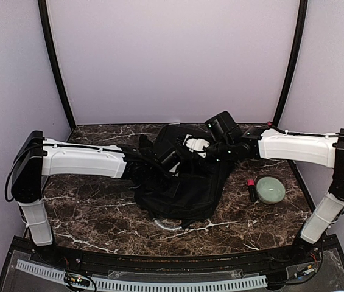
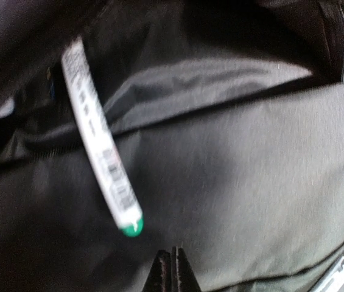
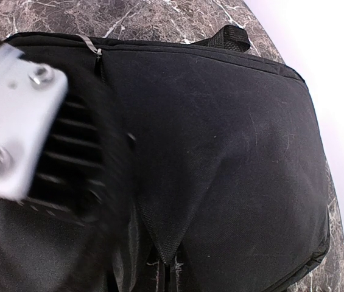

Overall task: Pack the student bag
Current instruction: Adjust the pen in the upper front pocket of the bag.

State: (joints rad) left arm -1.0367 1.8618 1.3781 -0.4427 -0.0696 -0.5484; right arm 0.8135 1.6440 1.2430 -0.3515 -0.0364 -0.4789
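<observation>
Black bag [image 1: 184, 182] flat on bench [image 1: 86, 213]. L pincer [image 2: 172, 271] inside bag, closed, empty, beside white marker [image 2: 101, 152] w/ green cap. R pincer [image 3: 167, 272] clamped on bag fabric, tenting it. Step, prob.: marker delivered. Next calls for backing L out w/o snagging, R holding.

A dark marble table [image 1: 98, 213] with white veins carries a pale green bowl [image 1: 270, 190], upright, at about four o'clock from the table's middle. A short dark stick [image 1: 252, 190] with a red twelve-o'clock end lies just beside the bowl's nine o'clock side. The left wrist view shows a white, barcode-labelled marker [image 2: 101, 164] slanting from eleven to five o'clock, with its green cap at the five o'clock end.
</observation>
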